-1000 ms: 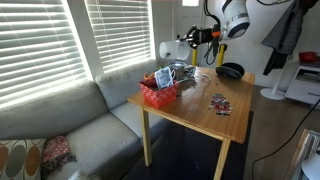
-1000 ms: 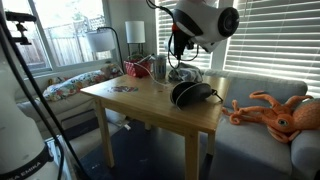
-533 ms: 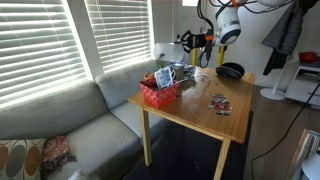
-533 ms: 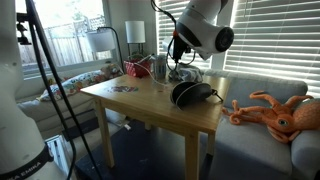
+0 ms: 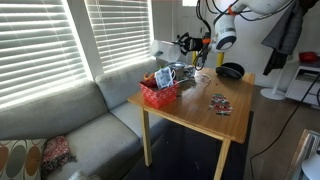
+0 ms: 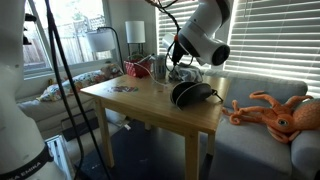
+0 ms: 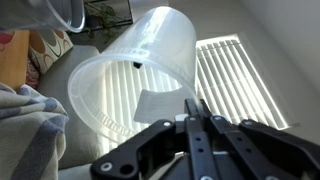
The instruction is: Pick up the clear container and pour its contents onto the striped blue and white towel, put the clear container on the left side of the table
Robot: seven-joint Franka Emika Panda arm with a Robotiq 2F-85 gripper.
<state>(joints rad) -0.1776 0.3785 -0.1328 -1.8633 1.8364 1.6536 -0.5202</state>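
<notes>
Clear container [image 7: 140,70]: position? (M.)

Off the table [image 5: 192,115], held aloft near its far edge, by the window blinds [image 5: 115,35]. In an exterior view the clear container [image 5: 160,48] reads as a whitish shape, higher in frame than the red basket [image 5: 160,95]. (K.)

Orientation? (M.)

Tipped onto its side. Wrist view: wide rim toward lower left, base up and to the right, interior facing the camera. A grey-white towel [image 7: 25,125] shows at lower left, beside the rim in frame; stripes clearly visible. One small dark speck on the inner wall, nature unclear. (K.)

Gripper [image 7: 195,112]? (M.)

Jaws clamped on the container's wall near the rim; fingers converge there from the bottom edge of the wrist view. In an exterior view the gripper [image 5: 184,42] sits level with the container. (K.)

Tabletop? (M.)

Basket at the corner nearest the sofa [image 5: 60,120]. Black open case at the far corner under the arm. A small patterned item [image 5: 220,103] lies flat between them, apart from both. In an exterior view an orange plush octopus [image 6: 272,112] lies on the cushions beside the table. (K.)
</notes>
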